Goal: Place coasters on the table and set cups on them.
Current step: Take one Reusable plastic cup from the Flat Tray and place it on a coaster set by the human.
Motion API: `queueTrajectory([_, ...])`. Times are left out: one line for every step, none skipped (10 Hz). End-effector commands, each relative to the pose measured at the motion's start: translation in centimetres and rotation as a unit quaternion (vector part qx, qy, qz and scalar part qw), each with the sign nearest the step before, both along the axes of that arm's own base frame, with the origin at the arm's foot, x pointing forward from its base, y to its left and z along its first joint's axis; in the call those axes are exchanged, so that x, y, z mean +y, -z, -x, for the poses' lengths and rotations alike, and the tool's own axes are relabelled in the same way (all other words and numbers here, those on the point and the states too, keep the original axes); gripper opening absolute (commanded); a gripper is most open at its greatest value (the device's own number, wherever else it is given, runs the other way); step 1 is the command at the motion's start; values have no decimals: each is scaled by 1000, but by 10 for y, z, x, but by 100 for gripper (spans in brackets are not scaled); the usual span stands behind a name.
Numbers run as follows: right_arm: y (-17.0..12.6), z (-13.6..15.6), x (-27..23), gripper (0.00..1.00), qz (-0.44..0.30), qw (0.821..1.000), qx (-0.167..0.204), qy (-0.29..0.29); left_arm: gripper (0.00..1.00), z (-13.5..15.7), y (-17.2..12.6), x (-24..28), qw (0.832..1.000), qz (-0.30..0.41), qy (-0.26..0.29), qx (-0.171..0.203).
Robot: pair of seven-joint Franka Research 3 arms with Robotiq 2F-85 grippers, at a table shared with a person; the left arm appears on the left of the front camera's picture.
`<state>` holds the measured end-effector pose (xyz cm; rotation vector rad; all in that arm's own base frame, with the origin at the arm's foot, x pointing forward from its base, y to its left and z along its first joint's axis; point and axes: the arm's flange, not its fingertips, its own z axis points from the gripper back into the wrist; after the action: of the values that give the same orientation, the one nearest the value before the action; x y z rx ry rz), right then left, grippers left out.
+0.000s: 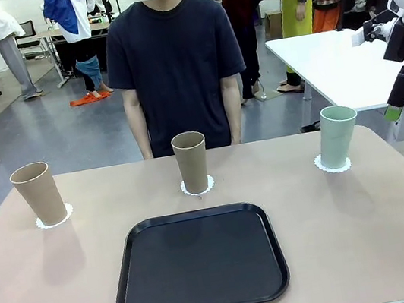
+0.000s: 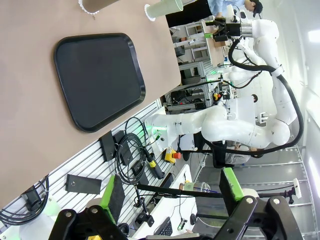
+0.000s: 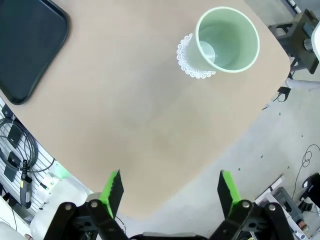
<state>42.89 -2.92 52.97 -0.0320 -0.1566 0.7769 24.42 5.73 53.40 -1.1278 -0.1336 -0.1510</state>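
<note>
Basically done, I'd say: from the front, all three cups, tan (image 1: 39,193) far left, tan (image 1: 191,161) far middle, mint (image 1: 337,135) far right, each stand on a coaster (image 1: 54,218) on the table (image 1: 367,225) beyond the black tray (image 1: 199,262). Left wrist view: left gripper (image 2: 172,192) released, off the near edge. Right wrist view: right gripper (image 3: 170,192) spread wide, holding nothing, above the table's right end; nothing looks left.

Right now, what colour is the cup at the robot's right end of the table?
Pale mint green cup, seen best in the right wrist view.
</note>
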Motion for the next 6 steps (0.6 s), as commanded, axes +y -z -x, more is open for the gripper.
queueTrajectory([2, 1, 2, 100, 12, 1000, 4, 8, 100, 0, -2, -2, 1000, 4, -7, 4])
queueTrajectory([2, 1, 2, 100, 12, 1000, 4, 8, 100, 0, -2, -2, 1000, 4, -7, 4])
queueTrajectory([2, 1, 2, 100, 12, 1000, 4, 8, 100, 0, -2, -2, 1000, 4, -7, 4])
queueTrajectory([2, 1, 2, 100, 12, 1000, 4, 8, 100, 0, -2, -2, 1000, 4, -7, 4])
queueTrajectory([2, 1, 2, 100, 12, 1000, 4, 8, 100, 0, -2, -2, 1000, 4, -7, 4])
queueTrajectory([2, 1, 2, 100, 12, 1000, 4, 8, 100, 0, -2, -2, 1000, 4, -7, 4])
